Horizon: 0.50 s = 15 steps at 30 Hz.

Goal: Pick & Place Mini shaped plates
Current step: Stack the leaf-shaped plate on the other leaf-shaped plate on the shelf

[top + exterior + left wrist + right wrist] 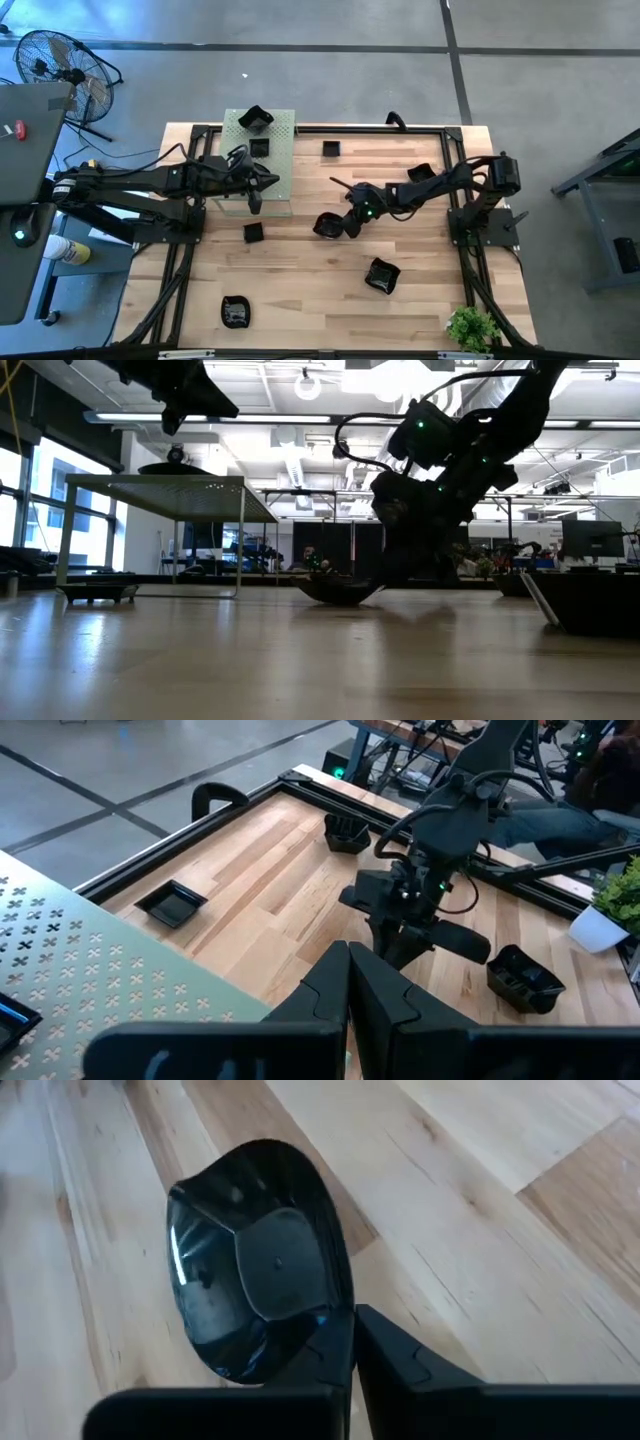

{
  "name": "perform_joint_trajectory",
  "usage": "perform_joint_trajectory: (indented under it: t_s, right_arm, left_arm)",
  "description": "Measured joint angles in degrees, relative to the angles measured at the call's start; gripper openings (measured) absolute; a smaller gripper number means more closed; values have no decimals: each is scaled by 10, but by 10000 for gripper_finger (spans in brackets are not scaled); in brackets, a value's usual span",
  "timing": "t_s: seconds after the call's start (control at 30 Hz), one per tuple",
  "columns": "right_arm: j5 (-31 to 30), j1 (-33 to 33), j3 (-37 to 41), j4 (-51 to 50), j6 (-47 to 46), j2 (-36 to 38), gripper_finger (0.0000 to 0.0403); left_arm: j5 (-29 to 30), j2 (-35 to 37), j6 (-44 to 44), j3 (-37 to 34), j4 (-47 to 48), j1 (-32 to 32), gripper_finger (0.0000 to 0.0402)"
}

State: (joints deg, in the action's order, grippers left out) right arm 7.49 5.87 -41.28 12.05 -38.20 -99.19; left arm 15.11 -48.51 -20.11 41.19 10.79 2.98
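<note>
Glossy black plate [255, 1270], pinched only at its rim by the right end effector [352, 1342], could be dropped from the thin grip if lifted.

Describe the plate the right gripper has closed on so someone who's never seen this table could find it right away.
Start at the wooden table and go to its middle, just right of the pale green perforated board. There the right gripper is shut on the rim of a glossy black plate. It is the only dish with an arm on it; the others lie apart.
</note>
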Motion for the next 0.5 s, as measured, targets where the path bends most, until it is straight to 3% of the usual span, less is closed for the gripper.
perform_joint_trajectory:
  t_s: [0.17,0.37,0.5]
  right_arm:
    - [7,0,0,-3,1,23,13]
    - [-10,-2,0,-16,9,98,3]
    - [-56,-13,-34,-103,40,154,6]
  left_arm:
    - [-42,0,-32,7,10,0,1]
    - [-72,-26,-84,64,100,0,1]
    - [-73,-66,-108,116,158,0,4]
